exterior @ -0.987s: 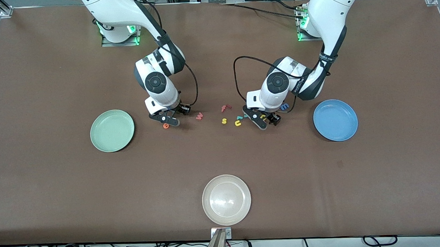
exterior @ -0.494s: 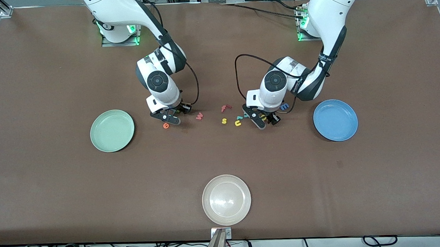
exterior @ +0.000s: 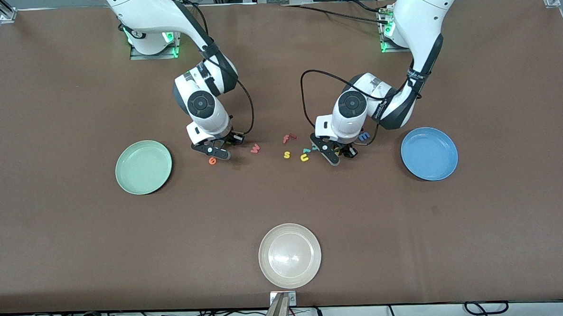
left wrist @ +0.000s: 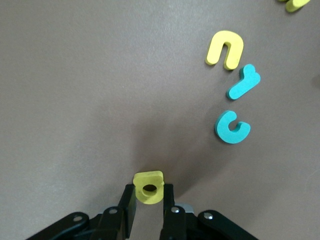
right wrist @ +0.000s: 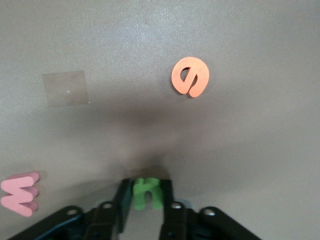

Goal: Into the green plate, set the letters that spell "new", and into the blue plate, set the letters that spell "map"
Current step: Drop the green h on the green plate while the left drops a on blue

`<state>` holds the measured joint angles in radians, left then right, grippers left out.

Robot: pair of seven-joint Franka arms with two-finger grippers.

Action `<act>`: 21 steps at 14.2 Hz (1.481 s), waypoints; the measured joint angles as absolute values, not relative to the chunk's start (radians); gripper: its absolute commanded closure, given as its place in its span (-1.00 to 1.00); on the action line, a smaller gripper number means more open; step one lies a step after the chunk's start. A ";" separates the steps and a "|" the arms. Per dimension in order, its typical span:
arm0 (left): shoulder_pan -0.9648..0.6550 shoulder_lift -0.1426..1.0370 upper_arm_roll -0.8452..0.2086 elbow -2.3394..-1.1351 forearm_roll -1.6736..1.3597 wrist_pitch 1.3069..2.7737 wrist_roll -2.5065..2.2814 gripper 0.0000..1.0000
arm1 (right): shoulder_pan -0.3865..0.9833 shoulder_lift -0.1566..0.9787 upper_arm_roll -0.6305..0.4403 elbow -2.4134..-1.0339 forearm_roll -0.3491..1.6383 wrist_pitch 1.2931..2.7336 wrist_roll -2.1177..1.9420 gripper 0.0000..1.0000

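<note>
My right gripper (exterior: 219, 150) is down at the table, shut on the green "n" (right wrist: 146, 196) between its fingers (right wrist: 125, 192). The orange "e" (exterior: 212, 160) lies just beside it, and the pink "w" (exterior: 255, 148) a little toward the table's middle. The green plate (exterior: 143, 167) sits empty toward the right arm's end. My left gripper (exterior: 340, 153) is shut on the yellow "a" (left wrist: 149, 181) at table level. The blue "m" (exterior: 365, 136) lies next to it, and the teal "p" (left wrist: 243, 81) close by. Toward the left arm's end, the blue plate (exterior: 428, 153) holds nothing.
Between the two grippers lie a red "f" (exterior: 288, 138), a yellow "s" (exterior: 287, 154), a yellow "u" (exterior: 304, 157) and a teal "c" (left wrist: 232, 127). A cream-white plate (exterior: 289, 255) stands near the table's front edge.
Both grippers have closed: the right one on the green "n", the left one on the yellow "a". Both hands shifted only slightly.
</note>
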<state>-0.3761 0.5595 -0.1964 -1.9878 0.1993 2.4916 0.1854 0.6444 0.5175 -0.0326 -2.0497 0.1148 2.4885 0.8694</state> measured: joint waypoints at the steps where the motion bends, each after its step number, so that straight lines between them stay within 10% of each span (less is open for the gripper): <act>1: -0.376 0.560 -0.196 -1.985 0.199 2.492 0.185 0.86 | 0.644 0.517 -0.037 -2.050 0.115 2.489 0.869 0.83; 5: -0.356 0.529 -0.188 -1.957 0.199 2.432 0.185 0.85 | 0.615 0.492 -0.060 -2.044 0.115 2.479 0.851 0.88; 11: -0.201 0.407 -0.176 -1.802 0.200 1.954 0.227 0.85 | 0.365 0.413 -0.081 -2.038 0.113 2.372 0.500 0.87; 17: 0.013 0.455 -0.171 -1.855 0.200 1.941 0.240 0.81 | 0.207 0.423 -0.111 -2.042 0.113 2.350 0.204 0.86; 20: 0.059 0.471 -0.171 -1.941 0.200 2.049 0.240 0.48 | 0.208 0.458 -0.108 -2.044 0.113 2.350 0.194 0.67; 21: 0.062 0.471 -0.171 -1.963 0.200 2.074 0.235 0.11 | 0.209 0.468 -0.108 -2.044 0.113 2.350 0.194 0.11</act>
